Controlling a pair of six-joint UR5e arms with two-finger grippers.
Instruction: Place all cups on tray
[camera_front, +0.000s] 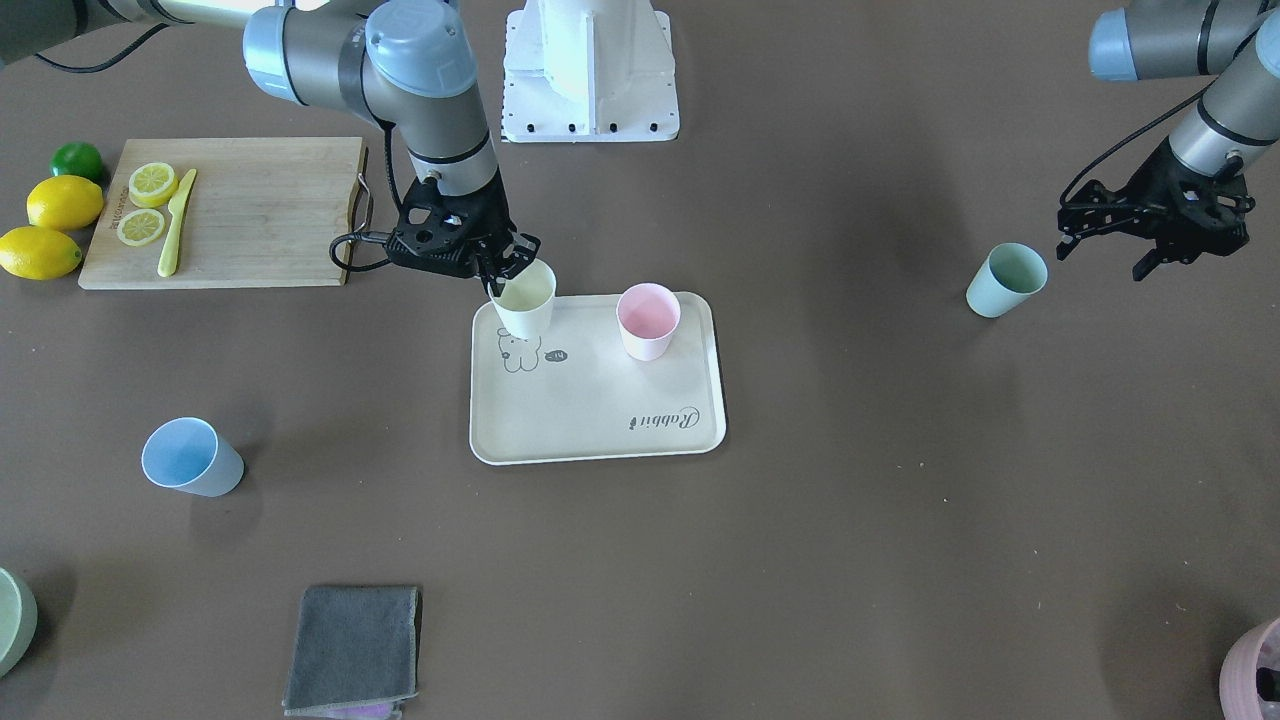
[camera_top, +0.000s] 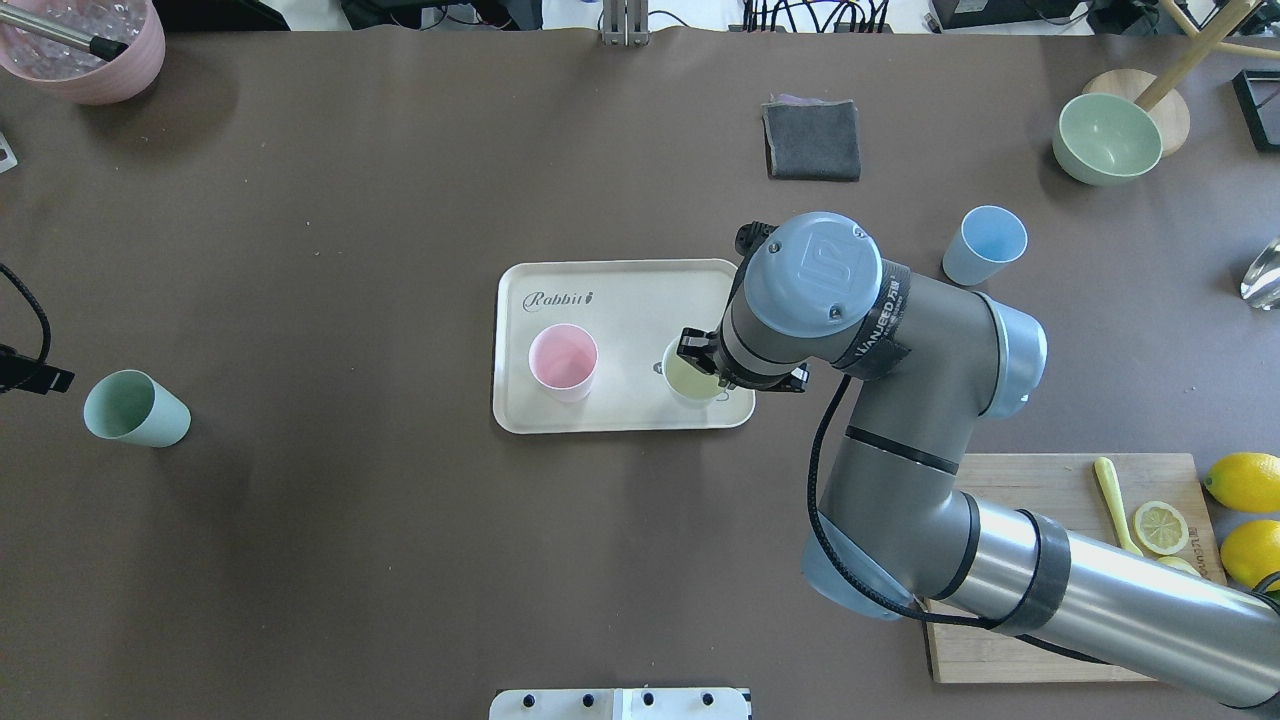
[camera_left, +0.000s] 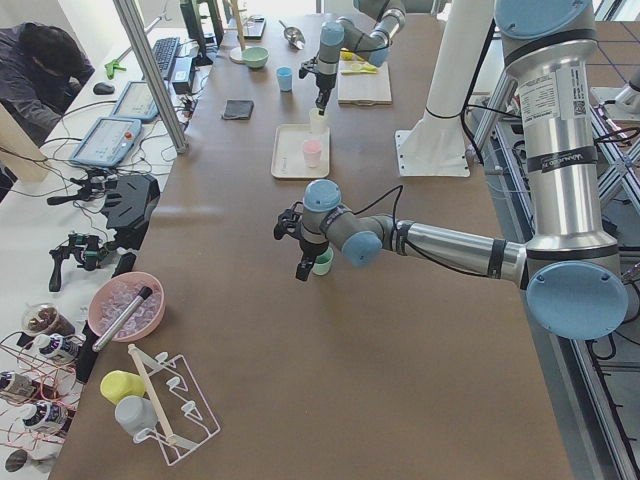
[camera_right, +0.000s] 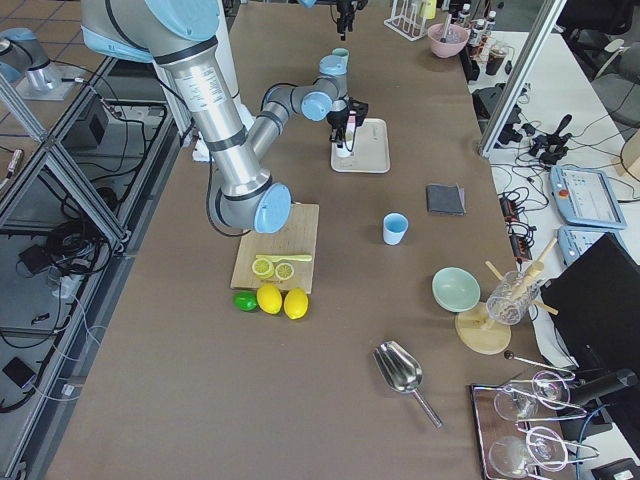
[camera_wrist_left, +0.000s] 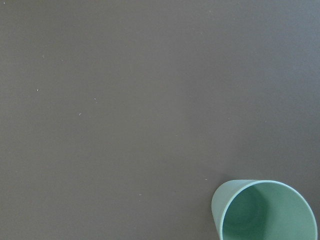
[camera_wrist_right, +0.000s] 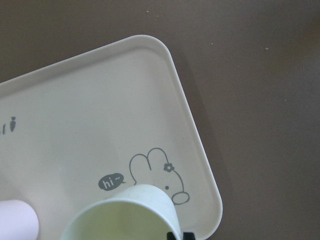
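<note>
Starting with the front-facing view: can see the right gripper (camera_front: 508, 268) pinched shut on the rim of the pale yellow cup (camera_front: 525, 300), at the corner of the tray (camera_front: 600, 420) with the rabbit drawing. Can't get that from the overhead, with the arm's big wrist joint covering the claw and leaving just part of the yellow rim showing. Right wrist view adds the rim up close over the rabbit, plus a dark bit of finger at the bottom edge (can't tell from any angle whether the cup's base is touching the tray or lifted off it). Also on the tray, upright and apart from the yellow one: the pink cup (camera_front: 647, 320).

Over to the left gripper (camera_front: 1100, 262): fingers spread, holding nothing, hanging just beside the mint green cup (camera_front: 1005, 280) out on the bare table, well away from the tray. Barely shows in the overhead, just a black tip at the frame edge. Left wrist view catches only the mint cup's mouth in its bottom corner.

Light blue cup (camera_front: 190, 458) off the tray too, standing well apart on the cutting board (camera_front: 225, 210) side.
</note>
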